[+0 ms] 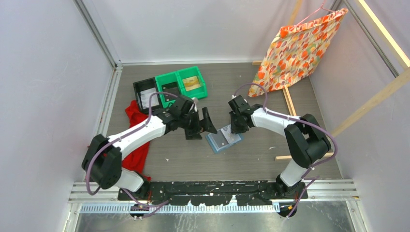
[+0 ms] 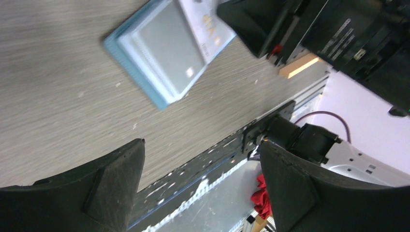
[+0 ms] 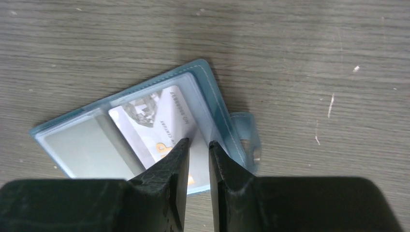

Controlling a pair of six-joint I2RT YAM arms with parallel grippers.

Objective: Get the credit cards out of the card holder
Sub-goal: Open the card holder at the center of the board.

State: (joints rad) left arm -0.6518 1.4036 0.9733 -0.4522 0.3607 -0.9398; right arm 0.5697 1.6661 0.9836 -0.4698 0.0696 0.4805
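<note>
From above, the card holder (image 1: pixel 224 139) lies open on the table (image 1: pixel 241 164) between the arms. The right gripper (image 1: pixel 236 129) stands over its far right edge; the left gripper (image 1: pixel 202 126) hangs just left of it, jaws spread wide and empty.

The left wrist view shows the holder's grey sleeve page (no card gripped there).

In the right wrist view, nearly closed fingers (image 3: pixel 167 169) straddle a pale credit card (image 3: pixel 159 130) in its sleeve; whether they pinch it I cannot tell. The extraction step seems just starting: next, grip the card's edge and slide it out.

left gripper (image 1: pixel 203 126): jaws wide | right gripper (image 3: pixel 198 150): jaws nearly closed (slim gap)
</note>
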